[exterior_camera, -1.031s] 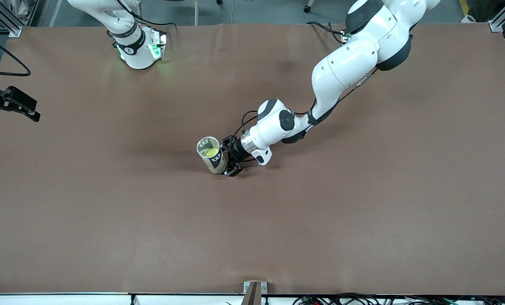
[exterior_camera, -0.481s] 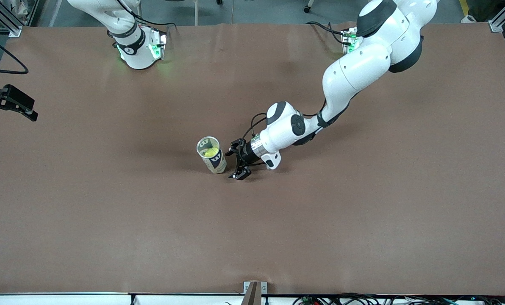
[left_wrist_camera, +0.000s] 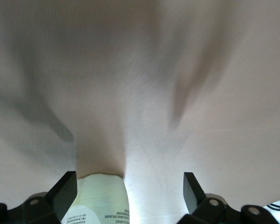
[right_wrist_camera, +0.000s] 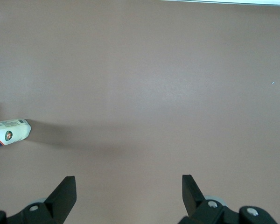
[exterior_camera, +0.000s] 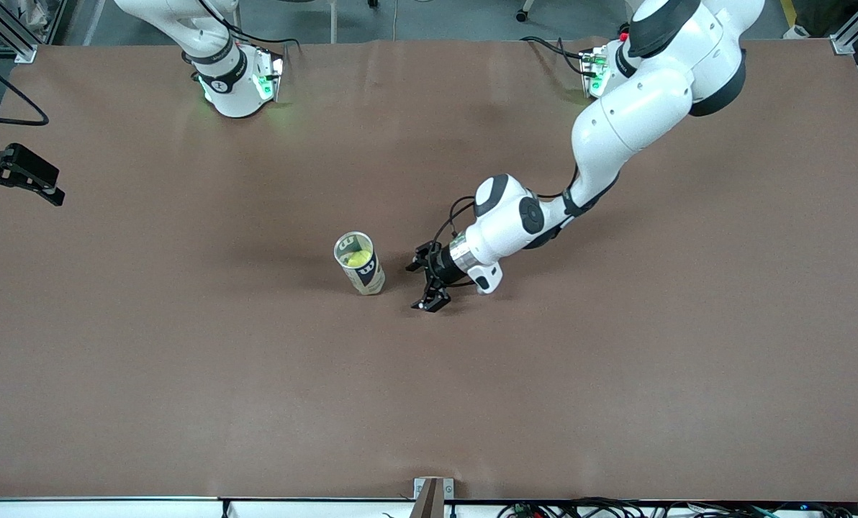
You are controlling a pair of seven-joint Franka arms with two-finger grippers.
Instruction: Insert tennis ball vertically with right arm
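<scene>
A clear tube can (exterior_camera: 360, 270) with a dark label stands upright near the table's middle. A yellow-green tennis ball (exterior_camera: 359, 257) lies inside it, seen through the open top. My left gripper (exterior_camera: 424, 286) is open and low over the table, just beside the can on the side toward the left arm's base, touching nothing. The left wrist view shows the can (left_wrist_camera: 102, 200) close to one finger of the open left gripper (left_wrist_camera: 130, 189). My right gripper (exterior_camera: 22, 176) hangs open and empty at the right arm's end of the table. Its wrist view shows the open right gripper (right_wrist_camera: 129, 186) and the can (right_wrist_camera: 9, 131) far off.
The brown table (exterior_camera: 616, 374) carries only the can. The right arm's base (exterior_camera: 235, 79) and the left arm's base (exterior_camera: 602, 68) stand along the table's edge farthest from the front camera. A small bracket (exterior_camera: 432, 493) sits at the nearest edge.
My left gripper, whose open fingers flanked the can, has drawn back from it toward the left arm's base. The can stays upright in place. The right gripper has barely moved.
</scene>
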